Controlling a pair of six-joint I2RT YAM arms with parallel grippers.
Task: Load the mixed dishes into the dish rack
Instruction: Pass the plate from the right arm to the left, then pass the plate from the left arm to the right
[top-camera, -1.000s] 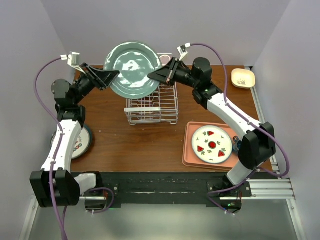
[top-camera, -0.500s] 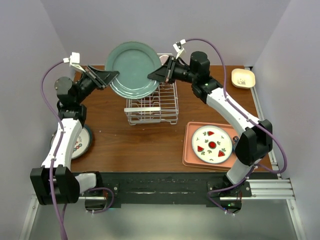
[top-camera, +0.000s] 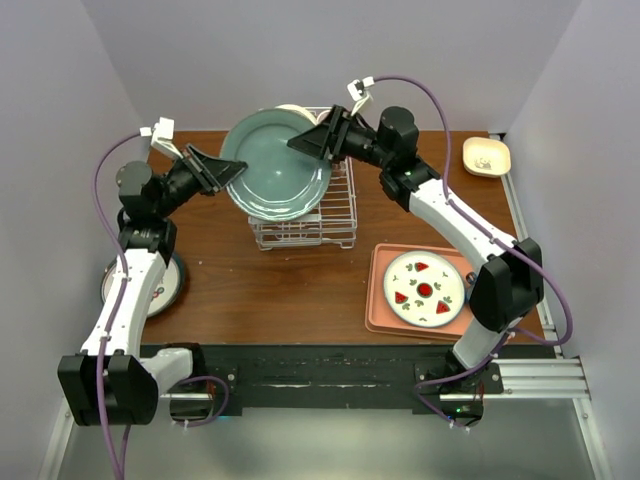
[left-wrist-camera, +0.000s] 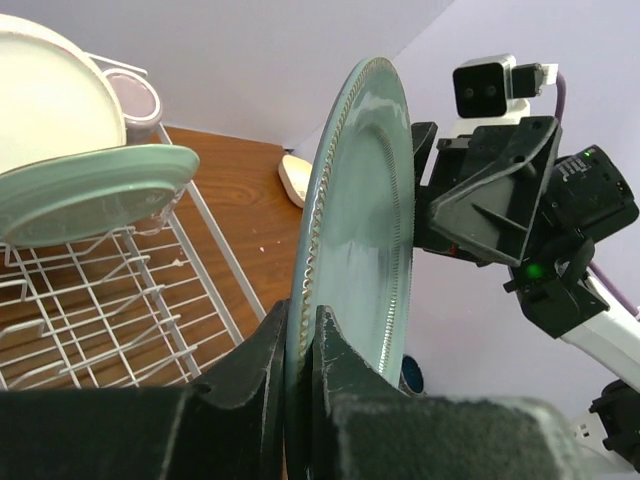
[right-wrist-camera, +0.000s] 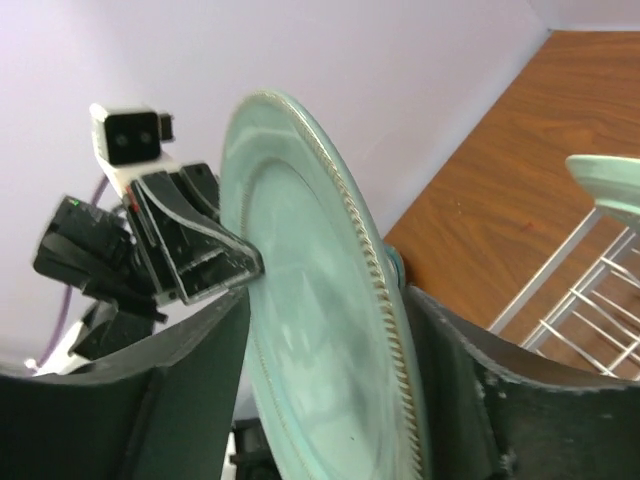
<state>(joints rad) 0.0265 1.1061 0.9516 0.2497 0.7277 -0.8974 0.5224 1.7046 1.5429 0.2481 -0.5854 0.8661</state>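
Transfer of the pale green plate (top-camera: 277, 163) into the dish rack (top-camera: 320, 222) is the step in hand, judged from the poses. The left tool (top-camera: 232, 168) is closed on the plate's left rim; in the left wrist view both fingers (left-wrist-camera: 335, 365) pinch the rim edge-on. The right tool (top-camera: 305, 143) stands at the far right rim with its jaws apart. In the right wrist view its fingers (right-wrist-camera: 200, 350) sit on either side of the plate without clamping it, so the load appears to rest on the left tool alone. The plate hangs tilted, partly on edge, above the left and far part of the rack, clear of the table (top-camera: 260, 290). The far end of the rack already holds a second pale green plate (left-wrist-camera: 90, 190), a cream plate (left-wrist-camera: 45, 90) and a purple cup (left-wrist-camera: 135, 95). The near prong slots appear free. The next move calls for closing the right tool on the rim again, bringing the plate closer to upright, aligning its lower edge with a free slot, and lowering it between the prongs before the left tool opens. Risks are contact with the stored plate and slip in a one-sided rim grip. Not yet loaded are a fruit-patterned plate (top-camera: 424, 288) on the salmon tray (top-camera: 378, 300), near right, and a dark-rimmed plate (top-camera: 165, 290), near left.
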